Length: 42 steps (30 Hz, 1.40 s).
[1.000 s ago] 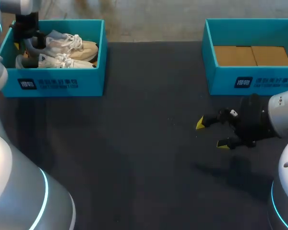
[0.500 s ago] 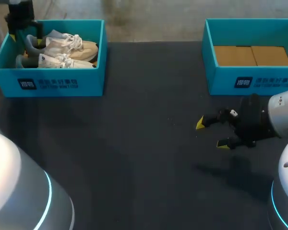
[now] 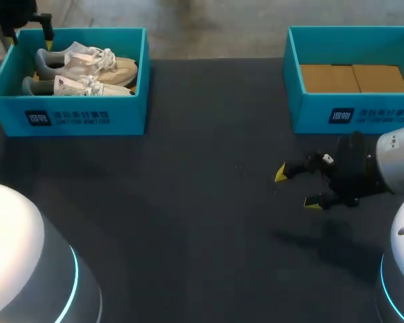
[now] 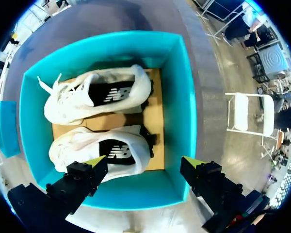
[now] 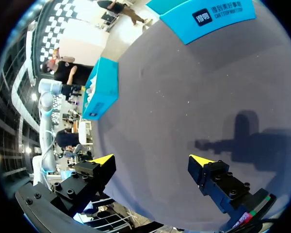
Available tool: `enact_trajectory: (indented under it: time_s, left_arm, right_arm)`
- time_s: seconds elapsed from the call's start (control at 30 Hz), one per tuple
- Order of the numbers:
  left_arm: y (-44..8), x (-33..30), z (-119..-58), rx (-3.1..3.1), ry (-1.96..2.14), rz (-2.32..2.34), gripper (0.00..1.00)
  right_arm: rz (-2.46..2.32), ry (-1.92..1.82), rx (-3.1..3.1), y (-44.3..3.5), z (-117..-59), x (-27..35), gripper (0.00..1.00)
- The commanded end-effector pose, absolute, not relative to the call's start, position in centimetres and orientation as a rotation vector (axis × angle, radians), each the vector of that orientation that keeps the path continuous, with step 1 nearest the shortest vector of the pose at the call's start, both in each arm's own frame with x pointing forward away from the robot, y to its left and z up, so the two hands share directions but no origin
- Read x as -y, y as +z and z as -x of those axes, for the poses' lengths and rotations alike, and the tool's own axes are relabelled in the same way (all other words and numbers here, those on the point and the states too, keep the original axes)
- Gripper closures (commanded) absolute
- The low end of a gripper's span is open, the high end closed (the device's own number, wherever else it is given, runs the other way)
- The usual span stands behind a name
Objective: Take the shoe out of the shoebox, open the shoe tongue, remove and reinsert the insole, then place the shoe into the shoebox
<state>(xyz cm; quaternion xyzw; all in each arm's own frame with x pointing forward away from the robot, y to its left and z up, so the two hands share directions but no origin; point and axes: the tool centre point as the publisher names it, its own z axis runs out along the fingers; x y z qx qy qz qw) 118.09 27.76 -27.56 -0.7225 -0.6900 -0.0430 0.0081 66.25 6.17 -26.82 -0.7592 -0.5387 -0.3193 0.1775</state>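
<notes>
Two white shoes lie side by side in the teal shoebox at the table's far left: one toward the back, one toward the front. My left gripper hangs open above the box's far left corner, holding nothing. In the left wrist view the shoebox lies below the gripper, with the nearer shoe just ahead of the fingers and the other shoe beyond it. My right gripper hovers open and empty over bare table at the right; in its own view the gripper faces only dark tabletop.
A second teal box stands at the far right with only a brown cardboard floor inside. The dark table stretches between the two boxes. In the right wrist view the left shoebox shows far ahead.
My left gripper has lifted out of the shoebox and drawn back to its far left corner, opening a little wider. The shoes stay in the box. The right arm has not moved.
</notes>
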Motion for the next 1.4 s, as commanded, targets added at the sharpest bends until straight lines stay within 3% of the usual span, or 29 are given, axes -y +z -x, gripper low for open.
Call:
enact_trajectory:
  time_s: [0.03,0.87,1.4]
  left_arm:
    - [-25.6,-27.9,-115.2,2.194,-0.209,2.294,0.00]
    - [-25.1,-27.9,-114.7,2.210,-0.223,2.268,0.00]
    - [-26.2,-27.3,-108.4,2.176,-0.161,2.298,0.00]
  right_arm:
    - [2.155,-0.901,1.524,-26.7,-66.1,-6.3,0.00]
    - [2.155,-0.901,1.524,-26.7,-66.1,-6.3,0.00]
    - [2.155,-0.901,1.524,-26.7,-66.1,-6.3,0.00]
